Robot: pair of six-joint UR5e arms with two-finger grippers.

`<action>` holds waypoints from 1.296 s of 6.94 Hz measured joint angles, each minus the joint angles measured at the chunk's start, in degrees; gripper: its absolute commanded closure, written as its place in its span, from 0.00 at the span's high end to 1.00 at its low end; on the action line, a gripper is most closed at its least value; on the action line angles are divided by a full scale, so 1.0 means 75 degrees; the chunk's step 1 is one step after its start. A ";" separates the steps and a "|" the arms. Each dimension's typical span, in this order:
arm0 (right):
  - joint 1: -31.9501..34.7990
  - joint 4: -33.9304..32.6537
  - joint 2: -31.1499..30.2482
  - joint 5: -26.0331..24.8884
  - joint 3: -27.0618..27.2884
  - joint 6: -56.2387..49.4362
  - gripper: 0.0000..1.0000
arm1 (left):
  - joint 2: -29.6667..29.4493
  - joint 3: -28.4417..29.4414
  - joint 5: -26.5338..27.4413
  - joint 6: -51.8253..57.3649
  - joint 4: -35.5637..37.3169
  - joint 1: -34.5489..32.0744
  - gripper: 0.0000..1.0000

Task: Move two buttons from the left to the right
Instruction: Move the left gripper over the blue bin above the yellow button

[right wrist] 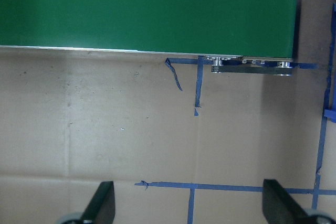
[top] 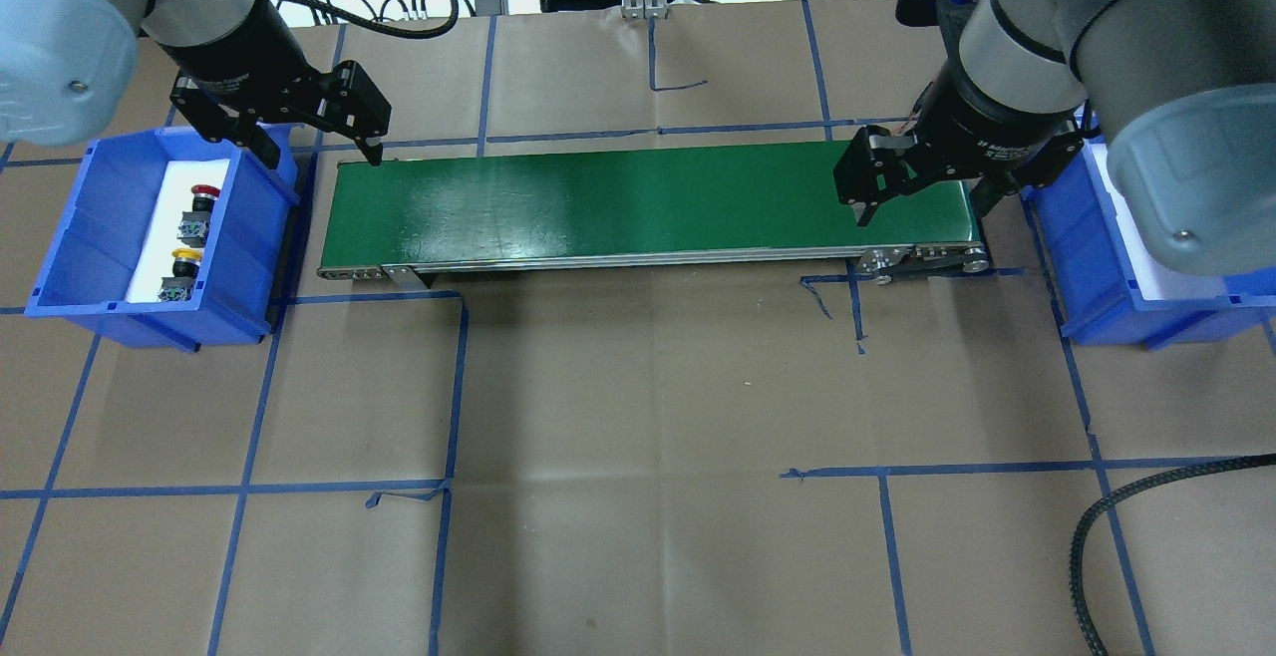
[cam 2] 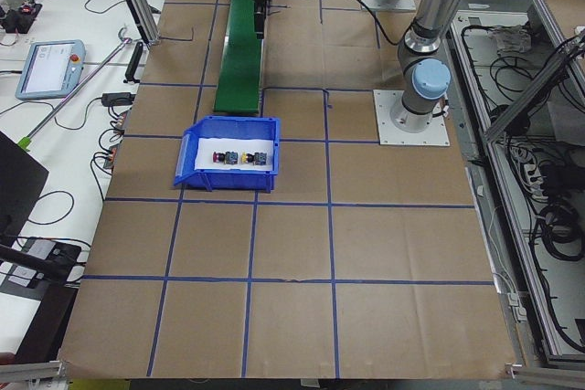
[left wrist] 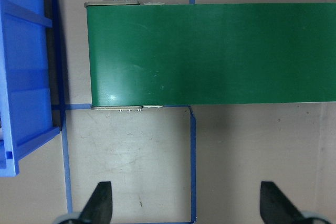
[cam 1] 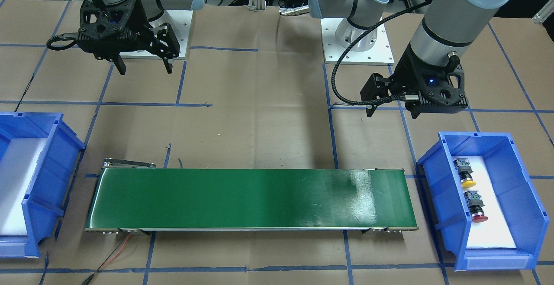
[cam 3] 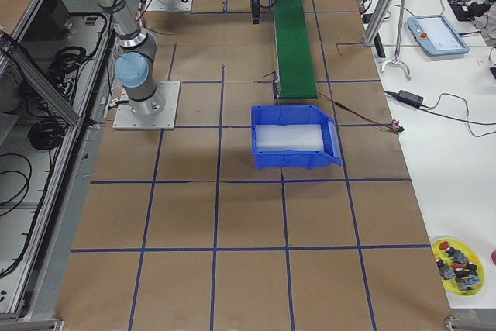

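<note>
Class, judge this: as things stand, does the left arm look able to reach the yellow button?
Probably yes: the left gripper hangs open close to the open-topped blue bin, and nothing covers the yellow button inside.

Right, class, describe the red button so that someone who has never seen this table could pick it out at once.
Find the long green conveyor belt; a blue bin stands at its end on the robot's left. Two push buttons lie inside it, and yours is the red-capped one, farther from the robot than its yellow-capped neighbour.
</note>
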 measured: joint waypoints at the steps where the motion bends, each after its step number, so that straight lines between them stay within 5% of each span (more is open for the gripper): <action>1: 0.0000 -0.0002 0.0000 0.0000 0.0001 0.0001 1.00 | 0.0000 0.0000 0.0001 0.0000 0.0000 0.0000 1.00; 7: 0.0000 -0.0003 0.0000 0.0000 0.0002 -0.0001 1.00 | 0.0066 0.0003 0.0024 0.0292 0.0017 0.0084 1.00; 9: 0.0000 -0.0004 0.0000 0.0000 0.0002 -0.0001 1.00 | 0.0139 0.0002 0.0078 0.0940 0.0056 0.0710 1.00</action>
